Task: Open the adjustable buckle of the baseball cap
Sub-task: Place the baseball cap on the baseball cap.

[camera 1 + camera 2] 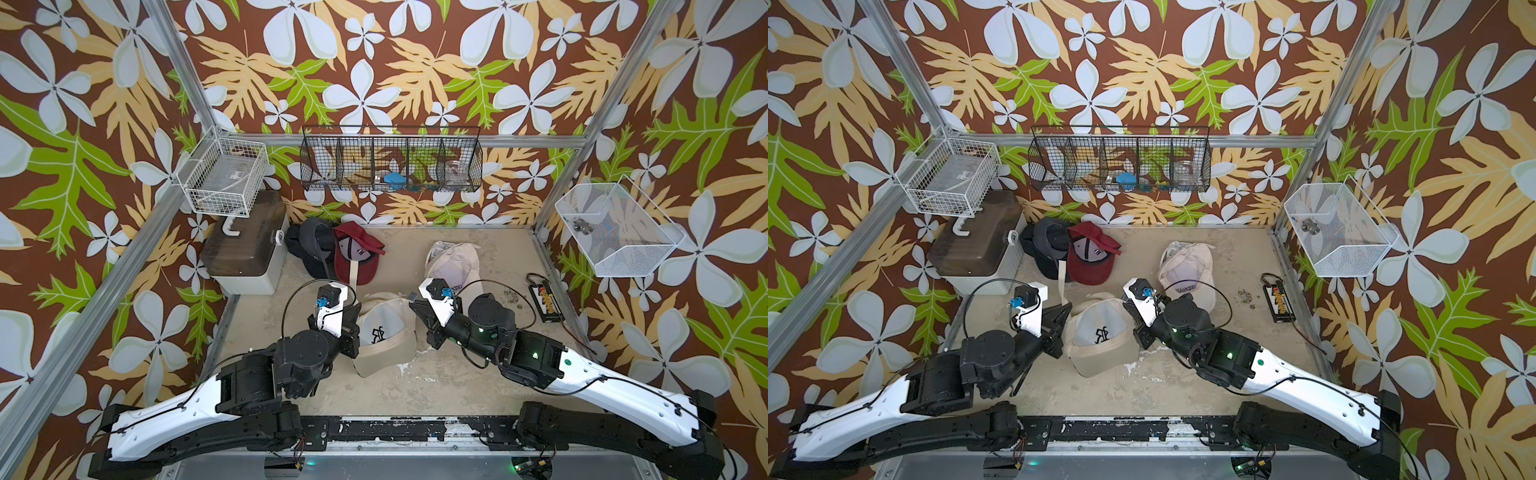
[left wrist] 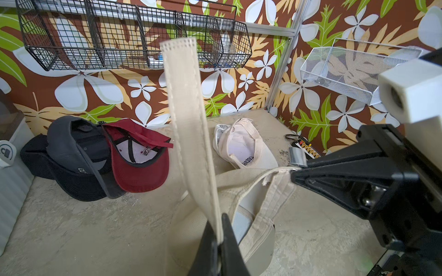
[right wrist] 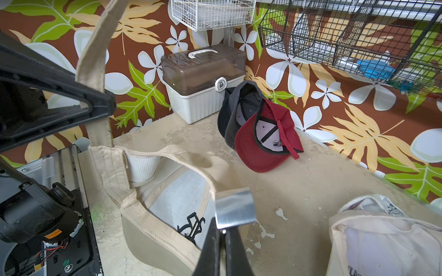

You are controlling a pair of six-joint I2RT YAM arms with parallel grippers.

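Top views, beige cap [image 1: 386,334]: above the table [image 1: 457,386], brim toward the robot, held between the two grippers with its rear edge at both tips.
Top views, left gripper [image 1: 1068,308]: at the cap's left rear corner, jaws closed on the strap [image 1: 1062,279], which points away from the robot.
Top views, right gripper [image 1: 412,306]: at the cap's right rear corner, jaws together, the grey buckle [image 1: 412,296] at its tip.
Left wrist, left gripper: its fingers [image 2: 229,236] pinch the strap low down. The strap stands up from them with its stitched end free, and the cap lies just beyond.
Left wrist, right gripper: its tip holds the buckle end of the cap's other rear band. The buckle is apart from the strap here.
Right wrist, right gripper: its fingertips [image 3: 210,239] clamp the metal buckle, with the cap's open back just beside them.
Right wrist, left gripper: across the cap's rear opening, with the strap passing between its fingers.
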